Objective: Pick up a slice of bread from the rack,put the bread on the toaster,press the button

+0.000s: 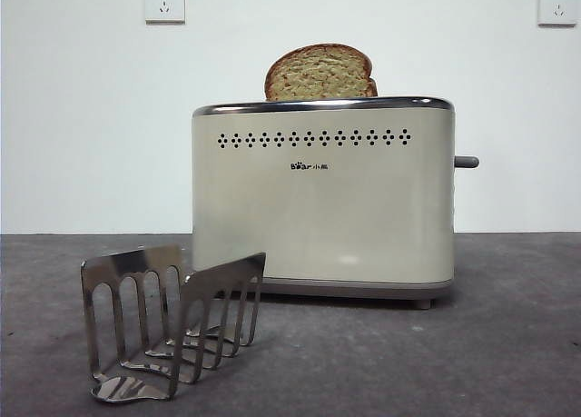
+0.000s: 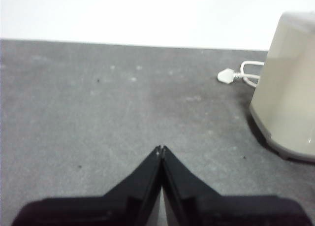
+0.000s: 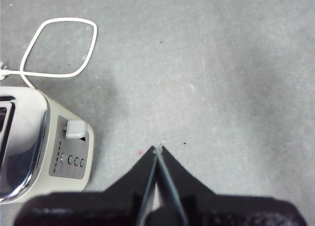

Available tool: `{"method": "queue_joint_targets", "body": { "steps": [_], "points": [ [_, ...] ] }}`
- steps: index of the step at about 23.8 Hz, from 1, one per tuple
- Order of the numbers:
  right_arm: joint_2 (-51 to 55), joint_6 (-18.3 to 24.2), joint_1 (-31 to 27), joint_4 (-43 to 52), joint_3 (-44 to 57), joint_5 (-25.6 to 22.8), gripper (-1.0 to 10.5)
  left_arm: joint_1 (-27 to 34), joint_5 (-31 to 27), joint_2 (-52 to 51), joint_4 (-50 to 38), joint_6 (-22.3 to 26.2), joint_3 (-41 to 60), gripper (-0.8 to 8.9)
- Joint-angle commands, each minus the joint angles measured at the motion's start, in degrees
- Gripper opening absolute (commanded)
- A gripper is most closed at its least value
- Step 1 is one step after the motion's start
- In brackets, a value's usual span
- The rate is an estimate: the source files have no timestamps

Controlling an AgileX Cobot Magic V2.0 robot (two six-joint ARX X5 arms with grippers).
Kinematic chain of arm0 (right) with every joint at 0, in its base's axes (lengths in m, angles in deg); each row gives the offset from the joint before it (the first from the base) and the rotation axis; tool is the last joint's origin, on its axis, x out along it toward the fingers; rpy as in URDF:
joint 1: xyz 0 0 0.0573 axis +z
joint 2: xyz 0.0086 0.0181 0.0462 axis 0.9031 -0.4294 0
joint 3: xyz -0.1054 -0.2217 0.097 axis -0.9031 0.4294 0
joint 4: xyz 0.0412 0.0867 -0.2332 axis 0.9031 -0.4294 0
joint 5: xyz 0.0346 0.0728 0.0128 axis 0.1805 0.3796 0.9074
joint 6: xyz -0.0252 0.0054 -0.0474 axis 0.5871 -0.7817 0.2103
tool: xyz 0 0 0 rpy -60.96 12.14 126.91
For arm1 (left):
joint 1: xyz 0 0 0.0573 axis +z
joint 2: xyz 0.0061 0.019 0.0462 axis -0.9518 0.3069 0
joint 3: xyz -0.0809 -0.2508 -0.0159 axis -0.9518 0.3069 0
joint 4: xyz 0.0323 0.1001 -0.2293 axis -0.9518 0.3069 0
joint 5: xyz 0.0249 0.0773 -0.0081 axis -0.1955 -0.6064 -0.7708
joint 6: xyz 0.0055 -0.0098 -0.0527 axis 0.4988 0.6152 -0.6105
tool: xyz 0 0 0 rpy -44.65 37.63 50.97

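A slice of bread point(image 1: 320, 73), brown and speckled with a darker crust, stands upright in the top of the cream toaster point(image 1: 323, 199), its upper half showing. The steel rack point(image 1: 168, 319) in front of the toaster's left part holds nothing. The grey button point(image 1: 466, 162) sticks out of the toaster's right end; in the right wrist view the button point(image 3: 76, 129) sits high in its slot. My right gripper point(image 3: 158, 148) hangs shut above bare table beside that end of the toaster point(image 3: 34, 147). My left gripper point(image 2: 161, 148) is shut and low over the table, away from the toaster point(image 2: 290, 88).
A white power cord point(image 3: 59, 48) loops on the grey table behind the toaster, and its plug point(image 2: 227, 76) lies beside the toaster's corner. Two white wall sockets point(image 1: 164, 1) are mounted high on the white wall.
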Motion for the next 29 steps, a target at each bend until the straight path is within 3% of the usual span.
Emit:
{"method": "queue_joint_targets", "body": {
  "steps": [1,10,13,15,18,20,22,29],
  "points": [
    [-0.13,0.42,0.04,0.13,-0.17,-0.04,0.0,0.13,-0.04,0.17,-0.22,-0.68,0.57,-0.03],
    [-0.13,0.42,0.07,0.22,-0.15,0.55,0.0,0.13,-0.04,2.36,-0.20,-0.68,0.55,-0.03],
    [3.78,0.55,-0.35,3.45,3.45,-5.81,0.0,0.13,0.00,3.26,-0.20,-0.68,0.55,-0.03],
    [13.86,2.95,-0.35,13.22,13.81,-8.92,0.0,0.13,0.00,3.45,-0.20,-0.68,0.55,-0.03],
    [34.21,5.62,-0.35,35.21,36.37,-11.06,0.0,0.13,0.00,3.78,-0.17,-0.68,0.55,-0.03],
    [46.56,8.20,-0.33,42.53,49.53,-16.57,0.0,0.13,0.00,3.78,-0.17,-0.68,0.55,-0.03],
    [55.19,10.36,-0.33,46.56,59.54,-16.68,0.0,0.13,0.00,3.78,-0.17,-0.68,0.55,-0.03],
    [63.01,10.29,-0.39,57.31,76.87,-16.04,0.0,0.13,0.02,3.78,-0.17,-0.68,0.55,-0.03]
  ]
}}
